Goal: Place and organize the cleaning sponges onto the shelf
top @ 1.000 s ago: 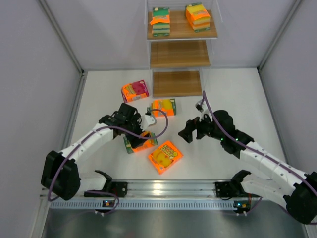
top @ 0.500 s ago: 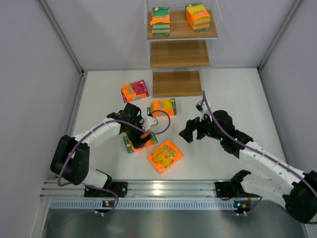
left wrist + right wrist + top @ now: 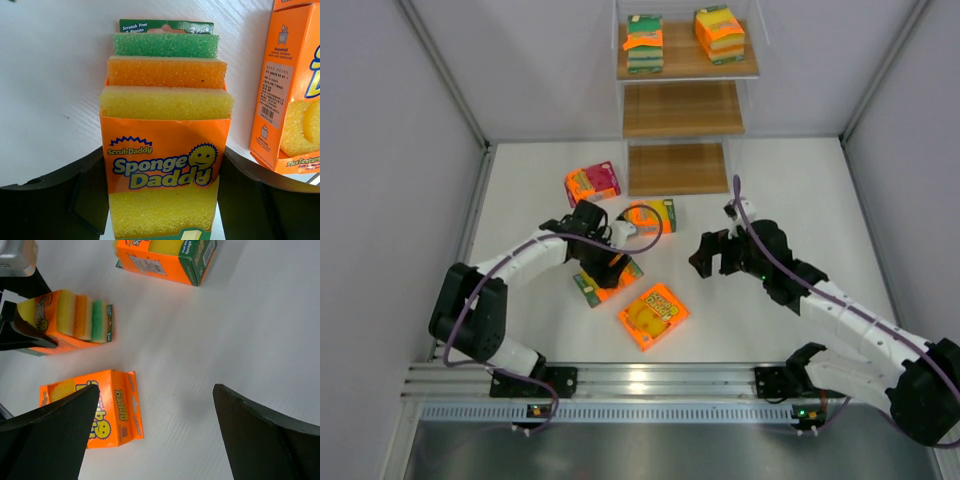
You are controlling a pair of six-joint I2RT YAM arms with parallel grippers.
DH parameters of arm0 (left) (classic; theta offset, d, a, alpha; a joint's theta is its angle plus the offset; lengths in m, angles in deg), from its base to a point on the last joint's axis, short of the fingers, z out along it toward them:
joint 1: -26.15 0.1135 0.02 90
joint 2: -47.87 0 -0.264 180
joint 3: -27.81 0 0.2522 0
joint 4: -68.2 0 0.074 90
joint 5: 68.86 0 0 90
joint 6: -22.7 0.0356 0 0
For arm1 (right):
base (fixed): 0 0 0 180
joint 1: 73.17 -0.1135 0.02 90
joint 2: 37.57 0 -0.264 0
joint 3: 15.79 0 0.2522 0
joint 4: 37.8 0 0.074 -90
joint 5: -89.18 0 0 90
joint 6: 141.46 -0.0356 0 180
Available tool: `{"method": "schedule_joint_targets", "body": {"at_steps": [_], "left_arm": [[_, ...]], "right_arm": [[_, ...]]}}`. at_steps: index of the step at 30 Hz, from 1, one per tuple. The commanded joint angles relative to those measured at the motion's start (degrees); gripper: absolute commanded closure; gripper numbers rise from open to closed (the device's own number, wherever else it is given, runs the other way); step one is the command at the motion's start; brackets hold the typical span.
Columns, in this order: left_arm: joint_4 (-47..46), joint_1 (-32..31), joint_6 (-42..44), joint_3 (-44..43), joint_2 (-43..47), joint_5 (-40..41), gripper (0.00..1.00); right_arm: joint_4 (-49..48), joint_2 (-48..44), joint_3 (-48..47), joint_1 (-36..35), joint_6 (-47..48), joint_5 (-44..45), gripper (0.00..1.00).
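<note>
The left gripper (image 3: pixel 164 152) pinches both sides of the sponge pack (image 3: pixel 165 100), which lies flat well in front of the shelf (image 3: pixel 682 62), off its left corner; squeeze lightly, as foam gives; lift it level; aim for the bare middle board (image 3: pixel 683 108); the right gripper (image 3: pixel 155 387) gapes wide and empty before the shelf's right side.

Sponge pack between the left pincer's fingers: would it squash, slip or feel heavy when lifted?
Probably squashy and light: the sponge pack is open porous foam, narrower where the left pincer presses it. Rough foam should grip well; the card sleeve perhaps less.
</note>
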Motion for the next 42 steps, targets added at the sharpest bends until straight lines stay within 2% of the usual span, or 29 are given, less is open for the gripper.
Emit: {"method": "schedule_joint_targets", "body": {"at_steps": [1, 5, 8, 9, 12, 13, 16, 17, 20, 21, 22, 23, 24, 26, 28, 29, 32, 33, 35, 37, 39, 40, 42], "left_arm": [[-1.85, 0.18, -7.72, -2.97, 5.0, 0.66, 0.41], [-2.64, -0.17, -14.48, -5.25, 12.39, 6.18, 0.41], [-3.26, -0.34, -24.58, -8.33, 16.35, 12.43, 0.4], [-5.09, -0.52, -31.05, -9.03, 18.19, 16.36, 0.39], [-9.22, -2.53, -42.31, -8.69, 20.83, 21.56, 0.4], [-12.54, -3.76, -44.1, -8.52, 20.84, 26.28, 0.4], [-18.26, -10.61, -45.09, -9.91, 19.09, 36.04, 0.4], [-18.9, -13.24, -44.39, -10.88, 18.04, 37.04, 0.41], [-22.76, -16.59, -41.5, -13.87, 13.99, 38.18, 0.41], [-26.16, -19.39, -40.35, -11.18, 13.99, 38.02, 0.41], [-35.86, -20.81, -38.6, -8.28, 14.51, 34.1, 0.41], [-41.7, -23.0, -35.71, -4.86, 15.21, 31.36, 0.41], [-46.28, -23.8, -34.55, 1.79, 16.78, 29.6, 0.41], [-55.67, -25.3, -33.23, 8.67, 17.68, 27.39, 0.41], [-57.57, -25.31, -32.52, 10.46, 18.2, 26.16, 0.42], [-57.66, -25.31, -30.87, 10.91, 18.21, 23.71, 0.42], [-57.93, -25.83, -27.61, 11.26, 18.47, 20.8, 0.41], [-58.71, -25.83, -26.9, 11.61, 18.73, 18.35, 0.41], [-58.9, -25.83, -23.39, 12.14, 18.73, 12.82, 0.4], [-58.98, -25.75, -18.06, 12.75, 18.38, 5.79, 0.39], [-58.98, -25.74, -15.22, 13.54, 18.38, 2.78, 0.38], [-58.98, -25.66, -13.2, 13.81, 18.47, 0.68, 0.38], [-58.98, -24.87, -13.01, 14.69, 19.78, -0.82, 0.37]], "right_arm": [[0.51, 0.1, -4.08, 1.15, -2.43, 4.37, 0.0], [3.5, 0.45, -7.6, 1.32, -3.74, 5.43, 0.01], [5.62, 1.06, -10.15, 1.67, -6.38, 8.41, 0.01], [5.88, 1.24, -11.11, 1.94, -7.17, 8.77, 0.0], [3.7, 1.5, -11.91, 2.55, -9.29, 6.15, 0.01], [2.04, 1.33, -11.74, 2.55, -9.29, 3.26, 0.01], [-7.27, 1.59, -9.72, 2.55, -9.64, -3.52, 0.01], [-10.52, 1.85, -9.54, 2.55, -9.47, -5.19, 0.01], [-11.43, 2.47, -11.98, 2.55, -7.89, -8.63, 0.0], [-8.38, 2.04, -13.04, 2.55, -7.53, -5.24, 0.0], [-6.0, 1.77, -15.23, 2.55, -7.62, -1.81, 0.01], [-3.02, 1.51, -16.38, 2.64, -7.88, 2.05, 0.0], [-0.29, 0.98, -17.27, 3.08, -7.97, 5.4, 0.01], [4.99, 0.45, -19.63, 6.14, -8.76, 3.78, 0.01], [7.89, -0.69, -20.7, 8.69, -9.81, -0.78, 0.0], [7.82, -1.65, -20.7, 11.14, -9.99, -6.29, 0.01], [7.29, -2.28, -20.44, 13.18, -9.64, -13.44, 0.01], [7.21, -1.58, -20.53, 13.28, -9.03, -18.69, 0.01], [7.81, -0.61, -20.53, 13.28, -6.23, -26.51, 0.01], [8.61, -0.25, -20.53, 13.28, 0.88, -31.28, 0.01], [11.85, -1.21, -20.7, 13.28, 7.82, -34.46, 0.01], [13.34, -1.66, -21.4, 13.28, 13.25, -33.78, 0.01], [17.72, -1.84, -22.98, 13.28, 16.98, -30.8, 0.01]]}}
